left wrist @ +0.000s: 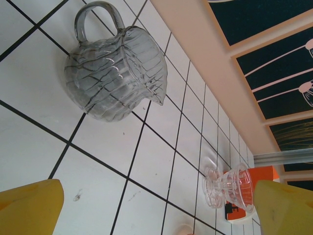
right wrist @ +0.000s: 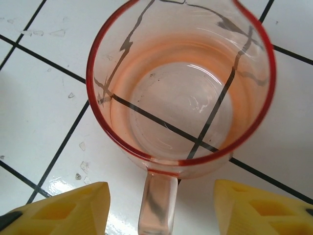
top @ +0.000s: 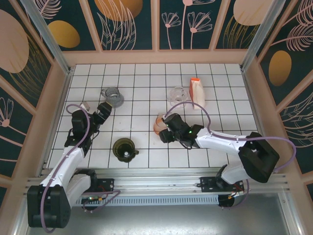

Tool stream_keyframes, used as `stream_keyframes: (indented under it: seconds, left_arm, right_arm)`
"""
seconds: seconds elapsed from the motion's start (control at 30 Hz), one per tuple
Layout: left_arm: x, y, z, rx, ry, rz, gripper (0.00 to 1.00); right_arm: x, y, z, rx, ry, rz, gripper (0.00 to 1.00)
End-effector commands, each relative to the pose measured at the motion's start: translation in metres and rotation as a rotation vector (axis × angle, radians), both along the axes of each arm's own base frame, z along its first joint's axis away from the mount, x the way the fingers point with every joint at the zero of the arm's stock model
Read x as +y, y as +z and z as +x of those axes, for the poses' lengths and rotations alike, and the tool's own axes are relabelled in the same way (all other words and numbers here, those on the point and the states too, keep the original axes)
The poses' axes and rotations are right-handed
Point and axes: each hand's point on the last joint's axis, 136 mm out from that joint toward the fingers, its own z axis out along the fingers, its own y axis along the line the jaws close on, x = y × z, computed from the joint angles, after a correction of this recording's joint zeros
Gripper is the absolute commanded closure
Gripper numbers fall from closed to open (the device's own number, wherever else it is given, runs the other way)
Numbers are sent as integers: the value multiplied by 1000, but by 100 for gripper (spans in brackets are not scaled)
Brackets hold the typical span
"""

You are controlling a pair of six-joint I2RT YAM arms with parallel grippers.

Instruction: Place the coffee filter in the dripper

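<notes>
Both pairs of jaws stand released on my screens. Nearest the arm bases sits a dark olive cup with a small handle on its right. It is upright on the white tiled table [top: 146, 159] and has a pale spot at its centre; I cannot tell what that is. Where the filter lies I cannot tell.

One row farther in, the right gripper [top: 163, 131] has its yellow fingers [right wrist: 63, 210] on either side of the handle of a pink cup [right wrist: 181, 83], with a gap on each side and no contact. The cup is clear pink with a red rim, upright and empty, and the tile lines show through its base.

Over to the left, the left gripper [top: 104, 110] hangs wide open with nothing between its fingers, just short of a grey ribbed pitcher [left wrist: 115, 73]. The pitcher stands upright, and its inside is hard to read.

Farther back, right of centre, the clear ribbed dripper [left wrist: 227, 188] stands just beside an orange-and-white box [top: 197, 93], near the back wall.
</notes>
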Motion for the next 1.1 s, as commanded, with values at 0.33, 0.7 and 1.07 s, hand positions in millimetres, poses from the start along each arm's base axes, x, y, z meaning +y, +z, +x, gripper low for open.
stream_keyframes:
  seconds: [0.33,0.7,1.07]
  left_arm:
    - [2,34,7,-74,12,17,1]
    - [10,38,0,-71,45,57,1]
    - [7,31,-2,-53,23,52,1]
  right_arm:
    - [17,92,-21,-73,98,229,38]
    - [102,71,-80,-11,501,299,39]
    - [123,44,-95,-80,619,404,42]
